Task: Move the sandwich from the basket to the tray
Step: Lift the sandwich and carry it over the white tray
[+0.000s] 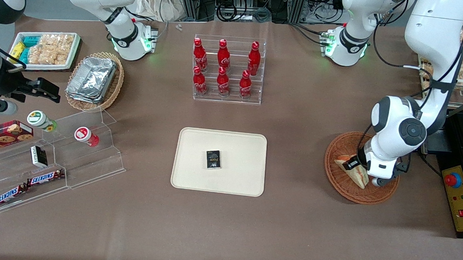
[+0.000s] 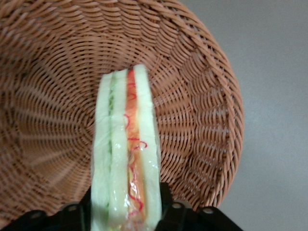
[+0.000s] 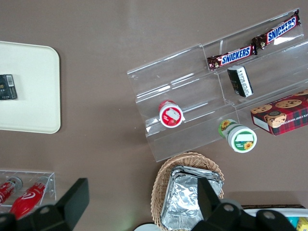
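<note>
The hand (image 2: 127,211) pinches the sandwich (image 2: 126,154) across its bread faces, low inside the reddish-brown wicker basket (image 1: 338,185). Lift straight up until the wedge clears the rim, then carry it to the cream tray (image 1: 244,179), avoiding the small black packet (image 1: 213,160)

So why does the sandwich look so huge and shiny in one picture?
In the left wrist view the camera sits right above the tool, whose fingers squeeze the sandwich, so it looks large and its clear wrap catches the light. In the front view the sandwich looks small in the basket, half hidden by the arm.
</note>
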